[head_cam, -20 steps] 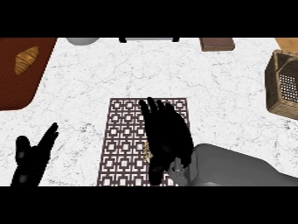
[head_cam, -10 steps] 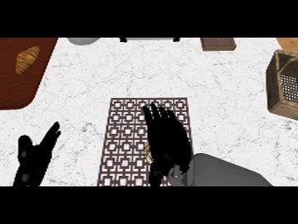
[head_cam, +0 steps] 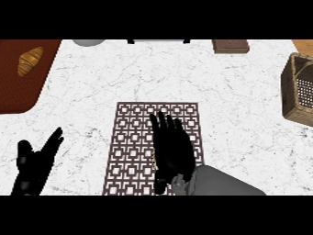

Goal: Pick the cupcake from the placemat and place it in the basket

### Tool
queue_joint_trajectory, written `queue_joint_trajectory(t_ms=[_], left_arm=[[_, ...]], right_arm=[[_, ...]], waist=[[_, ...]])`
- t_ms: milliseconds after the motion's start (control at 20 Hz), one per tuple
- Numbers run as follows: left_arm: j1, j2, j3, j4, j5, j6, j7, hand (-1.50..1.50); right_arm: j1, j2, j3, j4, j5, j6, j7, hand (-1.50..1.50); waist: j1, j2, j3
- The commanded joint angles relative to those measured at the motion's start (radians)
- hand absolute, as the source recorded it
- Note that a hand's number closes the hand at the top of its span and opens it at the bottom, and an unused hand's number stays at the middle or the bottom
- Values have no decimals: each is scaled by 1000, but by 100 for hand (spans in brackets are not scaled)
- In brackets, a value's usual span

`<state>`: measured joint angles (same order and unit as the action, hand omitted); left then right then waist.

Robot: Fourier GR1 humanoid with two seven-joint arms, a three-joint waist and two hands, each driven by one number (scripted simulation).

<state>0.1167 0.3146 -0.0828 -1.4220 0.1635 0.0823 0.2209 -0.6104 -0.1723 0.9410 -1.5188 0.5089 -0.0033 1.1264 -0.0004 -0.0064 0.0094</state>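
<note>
On the placemat (head_cam: 128, 137): the right hand (head_cam: 172, 149) lies over the mat's right half. Its fingers are straight and spread apart, pointing toward 12 o'clock, and are curled round nothing that shows.
Cupcake: only a thin sliver visible on the patterned mat, at the right hand's left edge. The rest is most likely hidden beneath that hand's palm, though I cannot tell.
Left hand (head_cam: 36, 163): at 8 o'clock on the counter (head_cam: 240, 151), off the mat, open with fingers up, resting.
Basket (head_cam: 306, 114): wicker, at 2 o'clock from the mat and well apart from it, by the view's right edge.
How it should handle: judged light, soft and crumbly, with a paper case that dents and a top that smears. It would tip easily.
Where to take hold: probably low on the case, thumb on one side and fingers opposite, clear of the top.
Carry: likely best kept upright on the way toward 2 o'clock, then set down inside the basket's wall rather than let fall.
Other things: a croissant (head_cam: 30, 62) on a brown board (head_cam: 3, 87) at 10 o'clock.
</note>
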Motion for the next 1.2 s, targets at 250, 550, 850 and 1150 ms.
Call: queue_joint_trajectory(t_ms=[250,550,850,1150], left_arm=[[12,-43,-30,-15,-16,10,63,0],[14,-22,19,46,-14,-30,11,0],[39,-40,6,-18,-27,-31,49,0],[-7,-73,21,52,-60,-12,25,0]], right_arm=[[38,87,-46,106,26,100,126,-150],[98,89,-84,91,82,123,77,-150],[136,118,-115,147,160,99,5,-150],[212,165,-89,160,231,96,-9,150]], waist=[[4,6,-10],[0,5,-10],[3,5,-9],[-1,6,-10]])
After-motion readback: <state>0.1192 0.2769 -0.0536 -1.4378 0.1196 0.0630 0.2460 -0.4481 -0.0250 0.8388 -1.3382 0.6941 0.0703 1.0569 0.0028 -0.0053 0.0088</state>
